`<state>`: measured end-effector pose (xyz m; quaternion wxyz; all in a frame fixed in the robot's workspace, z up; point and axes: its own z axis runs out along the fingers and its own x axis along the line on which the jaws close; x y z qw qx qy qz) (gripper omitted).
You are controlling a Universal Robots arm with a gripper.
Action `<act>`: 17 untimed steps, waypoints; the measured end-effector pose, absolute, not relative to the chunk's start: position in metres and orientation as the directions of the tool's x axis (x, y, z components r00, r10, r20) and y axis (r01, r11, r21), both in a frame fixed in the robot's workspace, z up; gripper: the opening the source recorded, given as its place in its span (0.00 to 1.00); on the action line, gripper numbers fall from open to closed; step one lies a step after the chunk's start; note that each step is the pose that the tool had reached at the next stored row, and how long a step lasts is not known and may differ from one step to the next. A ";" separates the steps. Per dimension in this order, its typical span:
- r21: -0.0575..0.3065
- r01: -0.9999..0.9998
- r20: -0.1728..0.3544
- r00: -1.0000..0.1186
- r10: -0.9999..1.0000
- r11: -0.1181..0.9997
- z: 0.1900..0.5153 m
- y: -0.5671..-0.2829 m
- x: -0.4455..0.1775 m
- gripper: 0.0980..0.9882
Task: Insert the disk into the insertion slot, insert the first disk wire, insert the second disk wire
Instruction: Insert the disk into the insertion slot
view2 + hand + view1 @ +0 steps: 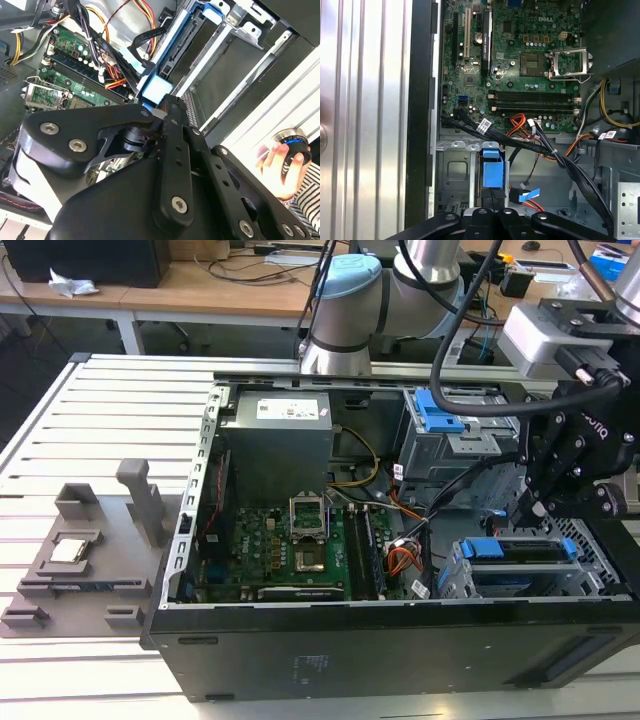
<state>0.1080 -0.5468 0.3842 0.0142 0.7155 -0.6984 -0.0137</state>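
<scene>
The disk (520, 549) lies flat inside the insertion slot (462, 578), the silver perforated cage in the corner of the open computer case (350, 660) towards the exterior view's right. Its blue carrier looks level with the cage walls, so I judge the seating step done or very nearly so. The end effector (537, 508) hangs just above the disk's inner edge, on the side facing the taller grey cage. It is clenched almost shut, but whether on something thin I cannot tell, since its own dark body covers the tip in both wrist views.

A black cable bundle (520, 142) runs across the case just beside the cage, with orange and red wires (519, 120) close to it. Whether any of them is plugged into the disk is not clear. From where the end effector sits, the work seems to stand at the first disk wire. By my reckoning that step calls for the connector to be squared up with the port on the disk's edge and pressed straight in, with no sideways load and the loose bundle kept from snagging.

The taller grey cage (440, 445) with its blue tab stands apart, further back. A person's hand (276, 159) rests on a small round device beyond the case wall, over the slatted surface (110, 410)
</scene>
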 end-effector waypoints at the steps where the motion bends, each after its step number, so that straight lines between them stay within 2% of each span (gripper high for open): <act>1: 0.039 -0.999 0.000 0.024 -1.000 -0.024 0.384 -0.547 0.108 0.01; 17: 0.041 -0.999 0.000 0.013 -1.000 -0.013 0.379 -0.546 0.124 0.01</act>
